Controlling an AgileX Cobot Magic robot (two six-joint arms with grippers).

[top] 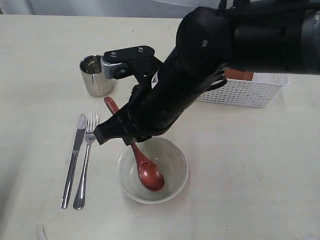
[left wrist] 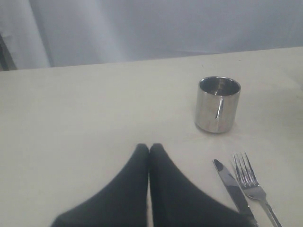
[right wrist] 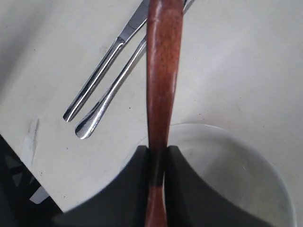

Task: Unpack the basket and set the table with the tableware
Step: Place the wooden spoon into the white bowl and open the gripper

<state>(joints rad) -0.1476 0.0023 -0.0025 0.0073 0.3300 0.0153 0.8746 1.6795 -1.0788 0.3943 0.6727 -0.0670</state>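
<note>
My right gripper [top: 126, 135] reaches across the table [top: 250, 190] and is shut on the handle of the reddish-brown wooden spoon [top: 147, 172], whose head lies in the white bowl [top: 177, 160]. In the right wrist view the gripper [right wrist: 158, 151] pinches the spoon handle [right wrist: 163, 71] over the bowl [right wrist: 236, 165]. Steel knife [top: 74, 160] and fork [top: 85, 160] lie side by side left of the bowl, and the steel cup [top: 95, 75] stands behind them. My left gripper [left wrist: 149, 147] is shut on nothing, held well up over bare table near the cup [left wrist: 218, 105]. Chopsticks are out of view.
The white lattice basket [top: 245, 92] stands at the back right, mostly behind my right arm, with a brown plate edge [top: 237, 75] showing inside. The table's front edge [right wrist: 42, 175] runs close to the knife [right wrist: 109, 71] and fork [right wrist: 113, 94] handles.
</note>
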